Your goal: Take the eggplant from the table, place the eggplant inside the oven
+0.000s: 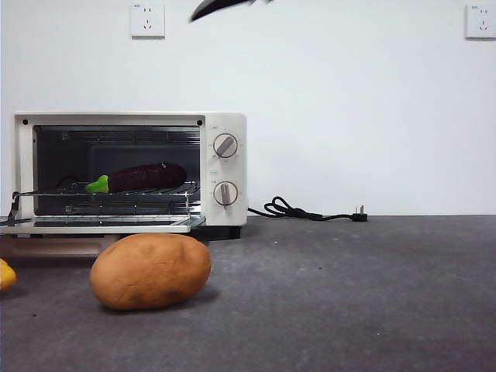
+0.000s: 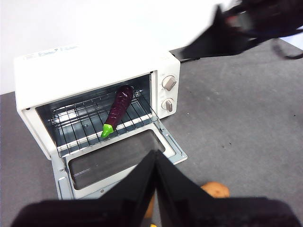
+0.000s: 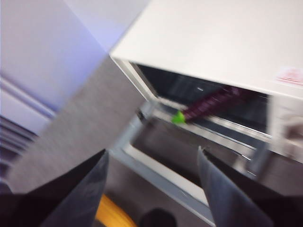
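The dark-purple eggplant (image 1: 145, 177) with its green stem cap lies on the wire rack inside the open cream-white oven (image 1: 225, 124); it also shows in the left wrist view as the eggplant (image 2: 118, 108) and, blurred, in the right wrist view as the eggplant (image 3: 215, 103). The oven door (image 2: 113, 158) hangs down flat. My left gripper (image 2: 155, 163) is shut and empty, high above the table in front of the oven. My right gripper (image 3: 152, 163) is open and empty, up beside the oven; its arm shows as a black tip (image 1: 217, 7) at the top of the front view.
A brown potato (image 1: 150, 271) rests on the dark grey table (image 1: 349, 294) in front of the oven. A yellow object (image 1: 6, 273) peeks in at the left edge. The oven's black cord and plug (image 1: 310, 211) trail along the wall to the right.
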{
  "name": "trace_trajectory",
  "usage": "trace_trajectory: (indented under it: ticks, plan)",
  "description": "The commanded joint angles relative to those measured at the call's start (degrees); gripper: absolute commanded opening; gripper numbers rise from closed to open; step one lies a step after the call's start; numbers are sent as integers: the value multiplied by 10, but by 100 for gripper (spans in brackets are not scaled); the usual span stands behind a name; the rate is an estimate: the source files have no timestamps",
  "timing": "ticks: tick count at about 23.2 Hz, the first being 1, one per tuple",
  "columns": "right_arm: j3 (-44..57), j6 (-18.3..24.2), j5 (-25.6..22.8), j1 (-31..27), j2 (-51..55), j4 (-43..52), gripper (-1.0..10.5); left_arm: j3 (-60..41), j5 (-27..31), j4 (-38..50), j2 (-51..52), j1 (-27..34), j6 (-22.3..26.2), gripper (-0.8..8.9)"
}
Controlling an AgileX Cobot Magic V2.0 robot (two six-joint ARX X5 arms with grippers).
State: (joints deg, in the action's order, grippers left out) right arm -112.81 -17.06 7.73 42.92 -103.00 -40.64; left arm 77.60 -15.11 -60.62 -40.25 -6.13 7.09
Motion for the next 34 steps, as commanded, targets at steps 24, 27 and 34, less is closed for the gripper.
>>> trace_trajectory:
  ticks: [24, 27, 34]
  plan:
    - [-2, 149, -35, 2, 237, -319, 148, -2, 2, 2, 1, -2, 8, -5]
    - [-2, 160, -35, 2, 250, -340, -10, -2, 2, 2, 1, -2, 8, -5]
    - [-2, 171, -32, 2, 265, -381, -12, -2, 3, 3, 0, -2, 9, -5]
